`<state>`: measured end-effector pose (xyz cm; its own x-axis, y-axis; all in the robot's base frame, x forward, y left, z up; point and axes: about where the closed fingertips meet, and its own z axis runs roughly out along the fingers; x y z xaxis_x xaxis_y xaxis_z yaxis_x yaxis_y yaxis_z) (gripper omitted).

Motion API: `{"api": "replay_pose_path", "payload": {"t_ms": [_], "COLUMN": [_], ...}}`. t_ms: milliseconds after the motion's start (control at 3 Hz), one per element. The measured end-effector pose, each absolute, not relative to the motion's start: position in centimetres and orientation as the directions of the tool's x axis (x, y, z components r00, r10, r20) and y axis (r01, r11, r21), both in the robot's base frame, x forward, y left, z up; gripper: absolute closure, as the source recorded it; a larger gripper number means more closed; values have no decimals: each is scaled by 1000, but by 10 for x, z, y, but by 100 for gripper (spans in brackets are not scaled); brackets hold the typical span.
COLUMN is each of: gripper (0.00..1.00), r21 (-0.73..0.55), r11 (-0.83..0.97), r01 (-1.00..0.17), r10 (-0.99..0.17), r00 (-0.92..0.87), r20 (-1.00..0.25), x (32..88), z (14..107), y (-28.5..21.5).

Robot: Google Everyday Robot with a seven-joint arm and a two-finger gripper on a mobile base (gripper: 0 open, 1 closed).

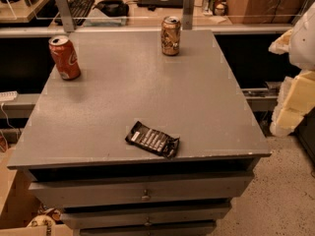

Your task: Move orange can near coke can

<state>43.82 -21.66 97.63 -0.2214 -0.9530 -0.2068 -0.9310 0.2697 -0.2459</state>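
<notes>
- Camera view: the orange can [171,35] stands upright at the far edge of the grey counter [147,92], a bit right of centre. The coke can [64,57] is well apart from it, at the far-left corner and close to the left edge.
- The claw [295,102] looks to be the pale blocky shape off the counter's right side, touching nothing. Can't tell if it's open or closed from here.
- Biggest worry imo: the orange can is tall and narrow and sits right by the back edge. A reach from the right that clips it would probably tip it or shove it off the back.
- Second one: the coke can hugs its corner, so setting down too close could knock it over the edge.
- It's a long carry across, so a weak grip could drop the can midway.
- The dark snack packet [152,139] near the front edge seems out of the way.
</notes>
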Motion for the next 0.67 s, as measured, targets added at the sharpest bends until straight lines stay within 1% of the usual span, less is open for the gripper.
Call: {"api": "replay_pose_path", "payload": {"t_ms": [333,667], "gripper": [0,0], "r21": [-246,-287], "r11": [270,262], "r01": [-931,-921], "r10": [-953,-952], "r00": [-221,-198], "r20": [-207,-233], "x": [438,459], "z": [976,977], "y": [-217,-218]}}
